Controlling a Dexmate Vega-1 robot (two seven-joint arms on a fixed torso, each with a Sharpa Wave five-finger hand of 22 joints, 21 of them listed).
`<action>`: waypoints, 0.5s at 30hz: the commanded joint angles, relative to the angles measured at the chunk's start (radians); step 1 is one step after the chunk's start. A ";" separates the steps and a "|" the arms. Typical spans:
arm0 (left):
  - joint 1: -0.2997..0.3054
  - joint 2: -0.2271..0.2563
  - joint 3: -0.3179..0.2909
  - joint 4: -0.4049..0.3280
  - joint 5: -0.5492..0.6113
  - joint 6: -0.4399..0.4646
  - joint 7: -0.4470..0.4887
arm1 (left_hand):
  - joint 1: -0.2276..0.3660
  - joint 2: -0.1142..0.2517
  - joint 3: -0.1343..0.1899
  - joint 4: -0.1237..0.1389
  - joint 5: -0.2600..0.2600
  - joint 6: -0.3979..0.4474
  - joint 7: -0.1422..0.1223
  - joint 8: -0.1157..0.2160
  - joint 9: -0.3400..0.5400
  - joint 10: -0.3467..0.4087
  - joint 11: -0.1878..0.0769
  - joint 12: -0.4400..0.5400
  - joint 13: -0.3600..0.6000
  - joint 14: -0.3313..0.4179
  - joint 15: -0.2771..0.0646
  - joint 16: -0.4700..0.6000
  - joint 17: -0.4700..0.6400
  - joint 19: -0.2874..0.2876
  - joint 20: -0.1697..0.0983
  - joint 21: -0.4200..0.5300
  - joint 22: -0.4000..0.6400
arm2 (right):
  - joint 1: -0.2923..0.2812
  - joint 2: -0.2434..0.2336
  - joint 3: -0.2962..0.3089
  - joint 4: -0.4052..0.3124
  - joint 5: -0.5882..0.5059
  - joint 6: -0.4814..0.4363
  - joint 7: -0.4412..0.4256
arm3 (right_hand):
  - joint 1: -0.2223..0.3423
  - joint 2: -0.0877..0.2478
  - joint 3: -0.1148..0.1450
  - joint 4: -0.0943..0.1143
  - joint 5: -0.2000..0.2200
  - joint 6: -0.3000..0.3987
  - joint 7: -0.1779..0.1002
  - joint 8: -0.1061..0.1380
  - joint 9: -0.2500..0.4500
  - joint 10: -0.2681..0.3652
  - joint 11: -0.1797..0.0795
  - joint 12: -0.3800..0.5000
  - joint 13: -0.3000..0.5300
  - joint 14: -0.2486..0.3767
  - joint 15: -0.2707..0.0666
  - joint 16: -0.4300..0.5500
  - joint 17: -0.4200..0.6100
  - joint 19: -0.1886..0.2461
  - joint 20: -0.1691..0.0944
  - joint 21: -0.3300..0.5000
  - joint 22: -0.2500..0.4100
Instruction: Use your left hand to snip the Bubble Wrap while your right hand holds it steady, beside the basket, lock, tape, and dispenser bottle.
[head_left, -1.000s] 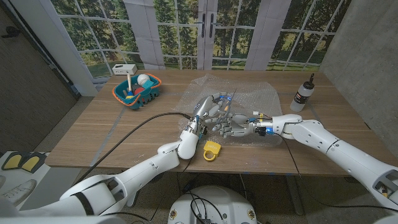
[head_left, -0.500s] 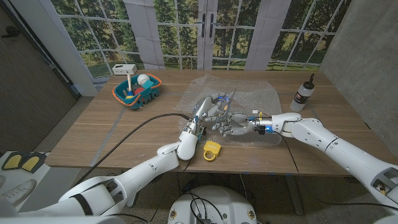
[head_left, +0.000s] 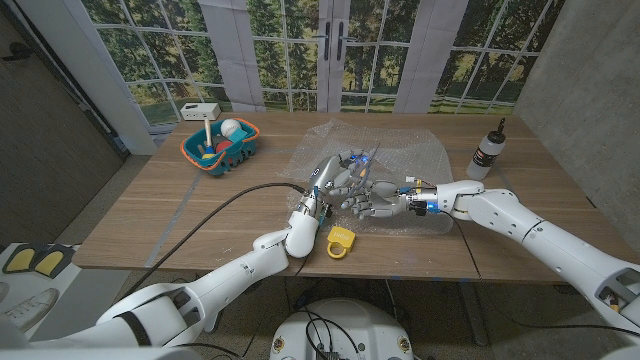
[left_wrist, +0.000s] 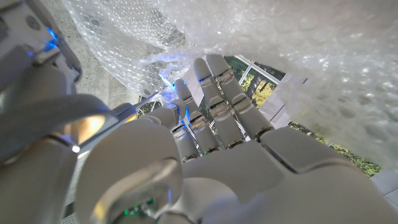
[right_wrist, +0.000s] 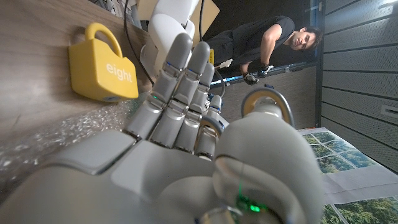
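The right hand (head_left: 372, 205) has stayed in place over the wrap (head_left: 400, 160), close against the left hand (head_left: 343, 176); the scissors (head_left: 368, 158) are now tilted lower, toward the wrap

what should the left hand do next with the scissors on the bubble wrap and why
Probably close the blades for a small snip. In the head view the left hand holds thin metal scissors over the clear bubble wrap sheet, and the right hand hovers over the sheet beside it. Whether the wrap already sits between the blades cannot be told, so ease them on first if needed.
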 joint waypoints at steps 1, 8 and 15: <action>-0.009 -0.014 0.007 0.019 -0.005 -0.007 0.003 | 0.036 0.006 -0.011 0.016 0.028 -0.049 -0.002 0.058 0.167 -0.049 -0.003 0.086 0.181 0.051 -0.089 0.027 0.124 -0.054 -0.133 0.115 0.024 | -0.009 -0.013 0.010 -0.022 0.006 0.001 -0.003 | -0.005 -0.004 -0.008 0.000 -0.002 0.111 0.114 -0.001 0.005 0.086 -0.038 0.000 0.001 -0.003 -0.070 -0.005 0.005 0.004 -0.042 0.004 0.003; -0.008 -0.013 0.005 0.020 -0.013 -0.004 -0.001 | 0.066 0.015 -0.007 0.042 0.039 -0.094 0.000 0.067 0.262 -0.075 -0.004 0.153 0.296 0.121 -0.086 0.080 0.252 -0.107 -0.137 0.232 0.059 | -0.010 -0.015 0.013 -0.033 0.007 0.006 -0.007 | -0.006 -0.003 -0.008 0.001 -0.004 0.111 0.112 -0.002 0.006 0.087 -0.038 -0.001 0.001 -0.005 -0.070 -0.008 0.005 0.004 -0.042 0.004 0.003; -0.009 -0.016 0.005 0.029 -0.018 -0.015 0.001 | 0.082 0.019 -0.002 0.050 0.041 -0.099 0.002 0.064 0.281 -0.078 -0.004 0.177 0.343 0.142 -0.087 0.128 0.321 -0.120 -0.136 0.274 0.083 | -0.013 -0.020 0.016 -0.048 0.009 -0.003 -0.027 | -0.007 -0.003 -0.009 0.002 -0.006 0.111 0.112 -0.004 0.006 0.086 -0.038 -0.003 0.001 -0.005 -0.070 -0.009 0.005 0.003 -0.041 0.005 0.003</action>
